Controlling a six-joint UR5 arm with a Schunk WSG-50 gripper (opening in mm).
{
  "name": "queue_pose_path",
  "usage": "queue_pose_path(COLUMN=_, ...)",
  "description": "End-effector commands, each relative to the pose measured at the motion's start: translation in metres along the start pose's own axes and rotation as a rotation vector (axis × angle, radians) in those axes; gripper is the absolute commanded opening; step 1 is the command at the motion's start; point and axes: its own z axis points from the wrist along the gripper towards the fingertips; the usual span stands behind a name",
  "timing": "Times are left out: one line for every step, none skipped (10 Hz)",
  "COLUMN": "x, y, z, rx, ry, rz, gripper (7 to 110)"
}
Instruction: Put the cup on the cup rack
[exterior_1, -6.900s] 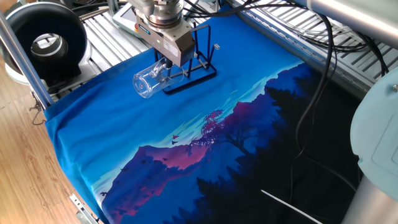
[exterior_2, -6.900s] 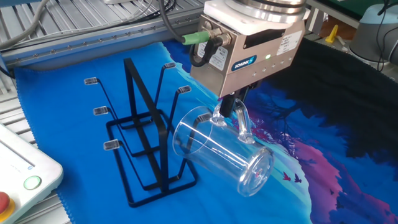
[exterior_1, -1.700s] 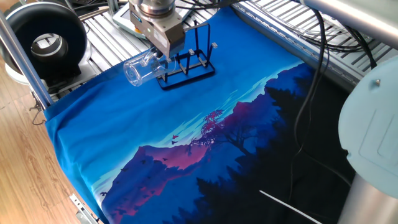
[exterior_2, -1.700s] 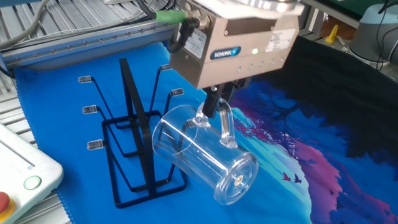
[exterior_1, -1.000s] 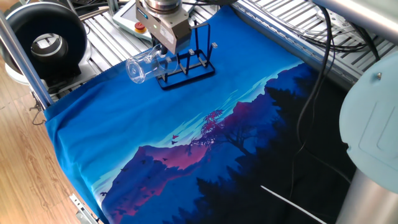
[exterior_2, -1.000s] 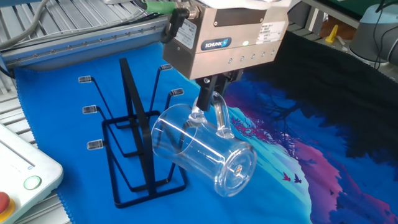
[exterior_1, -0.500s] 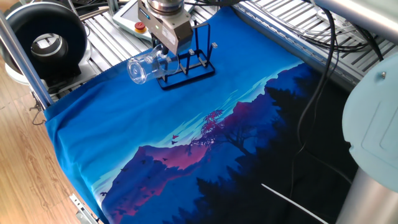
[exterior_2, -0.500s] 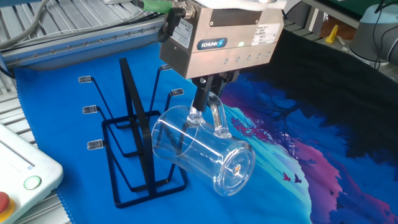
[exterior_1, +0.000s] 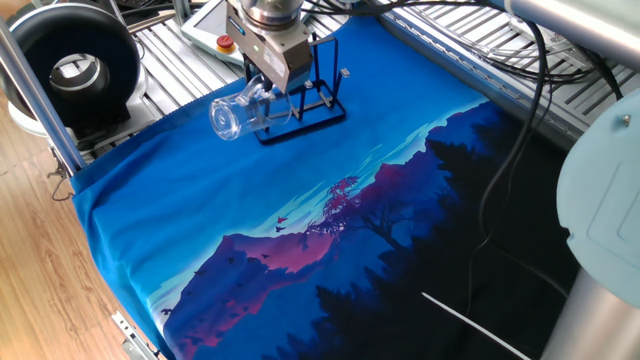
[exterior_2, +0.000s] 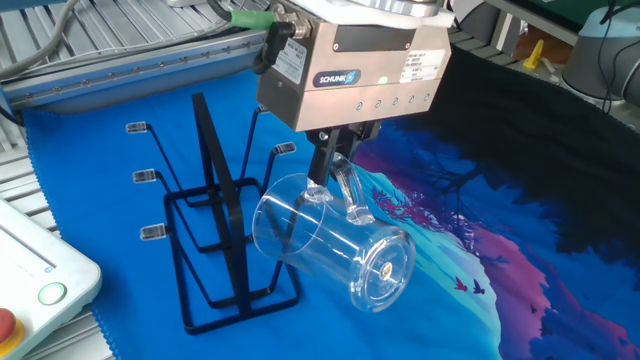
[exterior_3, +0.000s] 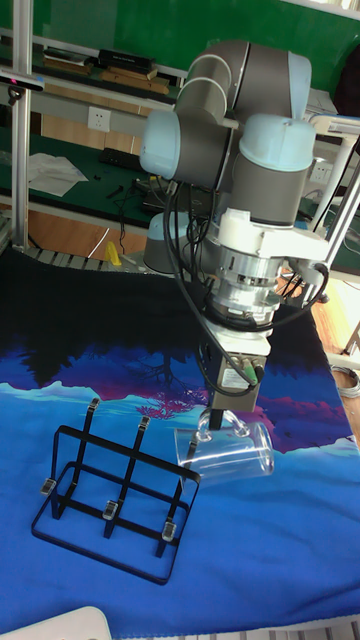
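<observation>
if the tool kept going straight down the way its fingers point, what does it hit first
Apart from the cup it already holds by the handle, the tool would likely meet the blue cloth beside the cup rack. Depth is unclear, so the cup's mouth might graze a rack peg first.

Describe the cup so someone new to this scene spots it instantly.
Start at the blue printed cloth and find the black wire cup rack standing near its far corner. Right beside the rack, the gripper hangs with its jaws shut on a handle. The cup is that clear glass mug, tilted in the air, the only transparent thing there.
</observation>
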Motion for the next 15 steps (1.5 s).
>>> queue_pose_path(x=0.0, y=0.001, z=0.001, rx=0.009, ry=-0.013, rz=0.022, gripper=7)
queue_pose_path(x=0.0, y=0.003, z=0.001, rx=-0.002, ry=-0.01, rz=0.038, gripper=7)
queue_pose_path(x=-0.001, y=0.004, z=0.002, rx=-0.01, ry=-0.009, rz=0.041, gripper=7)
queue_pose_path(x=0.0, y=0.004, z=0.002, rx=-0.013, ry=-0.006, rz=0.04, gripper=7)
queue_pose_path(x=0.0, y=0.005, z=0.002, rx=-0.016, ry=-0.003, rz=0.039, gripper=7)
queue_pose_path(x=0.003, y=0.006, z=0.002, rx=-0.022, ry=0.007, rz=0.032, gripper=7)
queue_pose_path(x=0.004, y=0.007, z=0.002, rx=-0.027, ry=0.011, rz=0.014, gripper=7)
queue_pose_path(x=0.003, y=0.008, z=0.002, rx=-0.03, ry=0.005, rz=0.002, gripper=7)
queue_pose_path(x=0.002, y=0.008, z=0.002, rx=-0.03, ry=0.004, rz=0.002, gripper=7)
queue_pose_path(x=0.003, y=0.009, z=0.002, rx=-0.033, ry=0.007, rz=-0.002, gripper=7)
queue_pose_path(x=0.004, y=0.01, z=0.002, rx=-0.039, ry=0.011, rz=-0.001, gripper=7)
queue_pose_path(x=0.005, y=0.012, z=0.001, rx=-0.047, ry=0.014, rz=-0.005, gripper=7)
queue_pose_path(x=0.005, y=0.013, z=0.001, rx=-0.05, ry=0.016, rz=-0.008, gripper=7)
queue_pose_path(x=0.005, y=0.015, z=0.001, rx=-0.056, ry=0.016, rz=-0.004, gripper=7)
queue_pose_path(x=0.006, y=0.015, z=0.001, rx=-0.058, ry=0.018, rz=0.004, gripper=7)
